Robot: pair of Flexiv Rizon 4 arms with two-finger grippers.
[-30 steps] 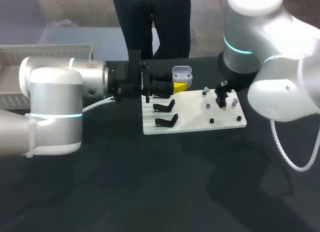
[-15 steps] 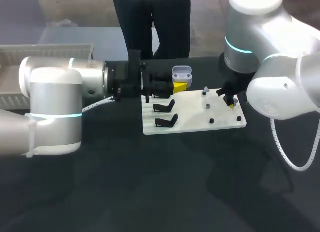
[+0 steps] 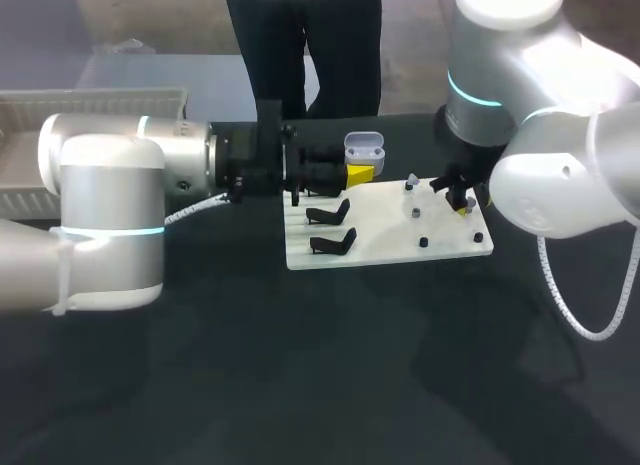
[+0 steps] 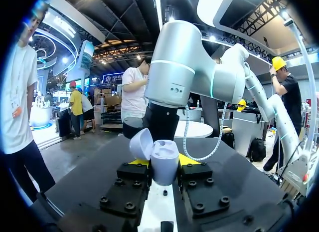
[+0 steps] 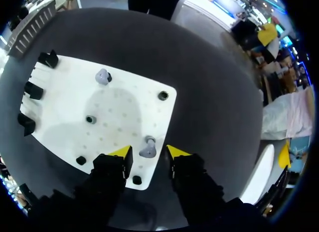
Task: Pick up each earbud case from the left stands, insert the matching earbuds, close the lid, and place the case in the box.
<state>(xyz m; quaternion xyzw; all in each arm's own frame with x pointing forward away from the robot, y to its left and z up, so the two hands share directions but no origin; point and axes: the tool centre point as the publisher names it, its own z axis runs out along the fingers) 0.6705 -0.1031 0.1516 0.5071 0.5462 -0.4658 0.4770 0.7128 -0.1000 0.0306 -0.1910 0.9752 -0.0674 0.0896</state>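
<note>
Up close, the left gripper [image 4: 163,166] was clamped on a pale earbud case [image 4: 164,159]. Its yellow-tipped fingers [image 4: 140,163] pressed the case from both sides, and the lid stood tipped back and open. From overhead, the held case sat near the far edge of the white board [image 3: 390,240], just beyond the black stands [image 3: 328,215]. The right gripper [image 5: 148,153] hung over the board's right part with its fingers parted. A grey earbud [image 5: 148,149] stood on its peg between them, with a gap on each side. A second earbud [image 5: 103,76] sat farther ahead on the board. The white box [image 3: 30,135] lay at the table's far left, behind the left arm [image 3: 110,215].
</note>
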